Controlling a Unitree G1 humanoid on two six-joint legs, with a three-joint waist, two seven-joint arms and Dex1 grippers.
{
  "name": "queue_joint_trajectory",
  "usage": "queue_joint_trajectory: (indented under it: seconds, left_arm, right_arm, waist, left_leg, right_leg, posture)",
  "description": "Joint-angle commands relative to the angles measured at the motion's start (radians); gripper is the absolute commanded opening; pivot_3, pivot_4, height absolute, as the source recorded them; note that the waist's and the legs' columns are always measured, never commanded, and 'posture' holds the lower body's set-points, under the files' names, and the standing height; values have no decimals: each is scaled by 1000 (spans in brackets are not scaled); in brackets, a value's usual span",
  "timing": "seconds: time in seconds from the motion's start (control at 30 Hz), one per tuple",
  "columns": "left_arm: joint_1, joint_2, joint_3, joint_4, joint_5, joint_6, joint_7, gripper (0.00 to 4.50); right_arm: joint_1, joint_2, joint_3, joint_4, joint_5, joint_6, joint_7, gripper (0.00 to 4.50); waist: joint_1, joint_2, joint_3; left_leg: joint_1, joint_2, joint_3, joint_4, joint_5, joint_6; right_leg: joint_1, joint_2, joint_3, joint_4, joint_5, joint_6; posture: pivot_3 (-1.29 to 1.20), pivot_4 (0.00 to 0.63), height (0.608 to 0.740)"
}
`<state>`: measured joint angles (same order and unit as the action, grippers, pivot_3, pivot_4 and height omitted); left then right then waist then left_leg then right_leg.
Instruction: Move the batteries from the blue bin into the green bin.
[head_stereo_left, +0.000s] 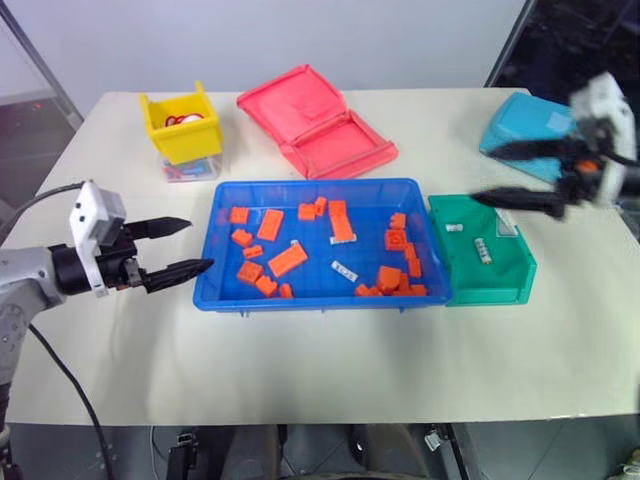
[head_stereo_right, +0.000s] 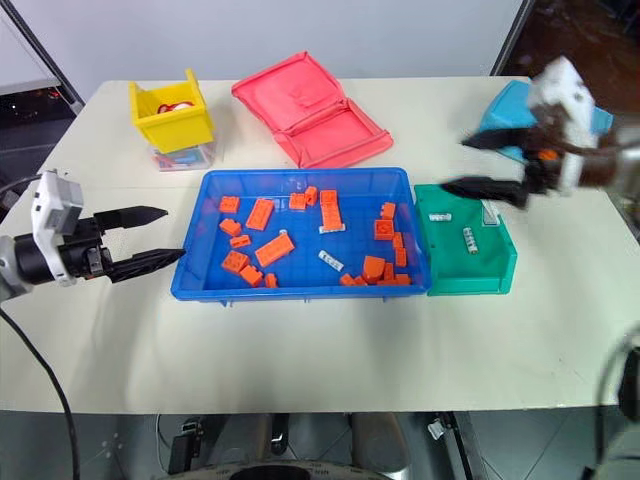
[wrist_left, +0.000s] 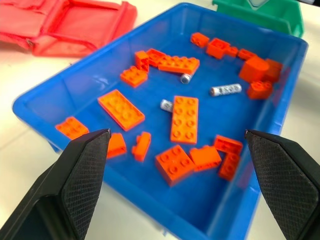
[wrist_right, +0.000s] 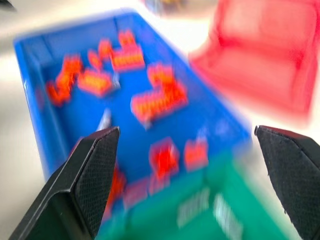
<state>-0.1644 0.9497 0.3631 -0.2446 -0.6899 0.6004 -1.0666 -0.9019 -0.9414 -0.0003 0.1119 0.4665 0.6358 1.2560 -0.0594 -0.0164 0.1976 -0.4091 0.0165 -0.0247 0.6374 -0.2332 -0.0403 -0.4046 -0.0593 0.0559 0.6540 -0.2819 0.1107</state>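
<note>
Where orange blocks (head_stereo_left: 287, 259) scatter, one battery (head_stereo_left: 344, 270) diagonal.

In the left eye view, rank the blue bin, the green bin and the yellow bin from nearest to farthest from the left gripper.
1. Blue bin: its near wall is right beside the open left gripper.
2. Yellow bin: farther back on the table, near the far edge.
3. Green bin: beyond the blue bin's opposite side.
</note>
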Motion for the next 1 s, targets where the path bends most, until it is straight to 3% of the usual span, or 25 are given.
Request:
queue_joint_trajectory:
  seconds: [0.03, 0.37, 0.77, 1.0]
  left_arm:
    - [-13, -4, 13, -25, -7, -10, 12, 4500]
    - [74, -13, 75, -131, -45, 23, 48, 4500]
    - [103, -48, 82, -199, -74, 32, 124, 4500]
    - [108, -65, 83, -212, -81, 32, 152, 4500]
  right_arm:
    - [-85, 114, 99, 21, -72, -70, -22, 4450]
    - [-171, 446, 341, 296, -272, -316, 26, 4450]
    - [-252, 675, 410, 665, -415, -510, 93, 4450]
    - [-285, 742, 424, 830, -499, -610, 125, 4450]
  waist:
    - [1, 0, 0]
    - [15, -1, -1]
    - [14, -1, -1]
    - [13, -1, -1]
  left_leg:
    - [0, 0, 0, 0, 0, 0]
    - [-5, -2, -2, 1, 0, 0]
    - [-4, -2, -3, 1, 0, -1]
    - [-4, -2, -2, 1, 0, -1]
  right_leg:
    - [0, 0, 0, 0, 0, 0]
    - [-3, -3, -1, 0, 0, 0]
    - [-3, -2, -2, 3, 0, 0]
    - [-3, -2, -2, 4, 0, 0]
  posture:
    - [0, 150, 740]
    - [0, 150, 740]
    - [0, 150, 740]
    - [0, 150, 740]
